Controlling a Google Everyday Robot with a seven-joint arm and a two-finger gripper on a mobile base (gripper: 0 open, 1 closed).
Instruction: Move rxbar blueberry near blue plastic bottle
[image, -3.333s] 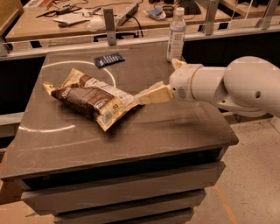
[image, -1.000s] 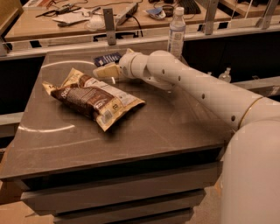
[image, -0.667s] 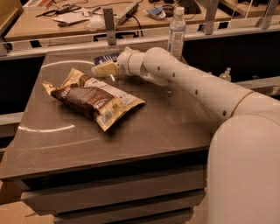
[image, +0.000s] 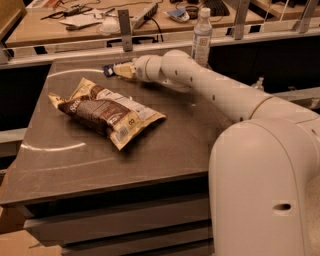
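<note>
The end effector (image: 123, 71) is placed at the rxbar blueberry (image: 107, 70), grip state indiscernible; grasping is judged current, then carriage to the blue plastic bottle (image: 202, 36)

Smooth grey worktop (image: 175, 145), faint sheen; chip bag (image: 105, 112) crinkled and glossy; the pincer (image: 121, 70), matt cream plastic, at the far edge; blue plastic bottle (image: 202, 35) clear.

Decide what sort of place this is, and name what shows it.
Probably a robotics lab or workshop: a wooden workbench strewn with cables and a power strip, and a white robot arm whose end effector sits at the rxbar blueberry on the grey table.
</note>
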